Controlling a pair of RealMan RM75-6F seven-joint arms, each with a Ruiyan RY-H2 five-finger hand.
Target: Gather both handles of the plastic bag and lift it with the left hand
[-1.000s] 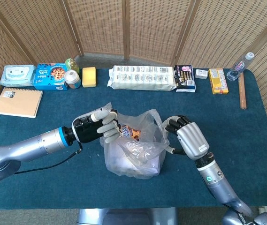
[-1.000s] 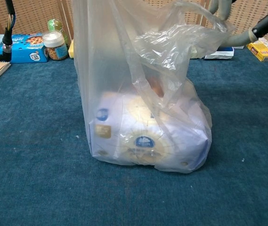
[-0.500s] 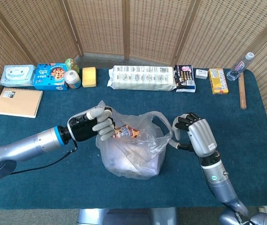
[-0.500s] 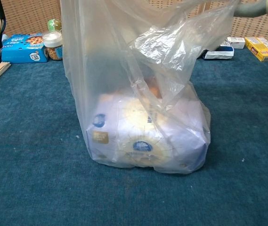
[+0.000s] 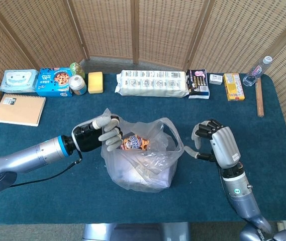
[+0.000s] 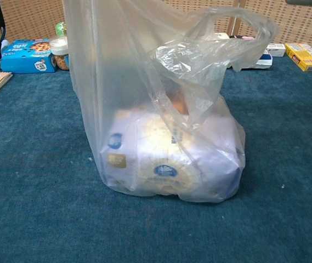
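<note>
Left hand (image 5: 105, 134): fingers curled around the upper left edge of the plastic bag (image 5: 140, 158), gripping the film at that handle. The black and silver forearm runs in from the lower left.

Plastic bag: thin, clear, crinkled film, standing on the dark blue carpet-like table cover (image 5: 42, 191) at mid-table, between the two hands. In the chest view the bag (image 6: 161, 126) rises tall on its left side, where the hand holds it up beyond the top of the picture, and sags on its right. The right handle (image 5: 175, 138) forms a loose loop hanging free toward the right hand without touching it. Inside lie a pale rounded package with blue markings (image 6: 166, 164) at the bottom and a small orange-labelled item (image 5: 132, 142) nearer the top.

Right hand (image 5: 218, 145): just right of the bag, apart from it, holding nothing. Fingers are bent inward but separated; palm faces the bag.

Along the far edge of the table, left to right: a tan notebook (image 5: 19, 109), a blue snack box (image 5: 54, 82), a yellow sponge (image 5: 95, 82), a long white wrapped pack (image 5: 153, 83), a yellow box (image 5: 233, 86), a clear bottle (image 5: 258, 70).
</note>
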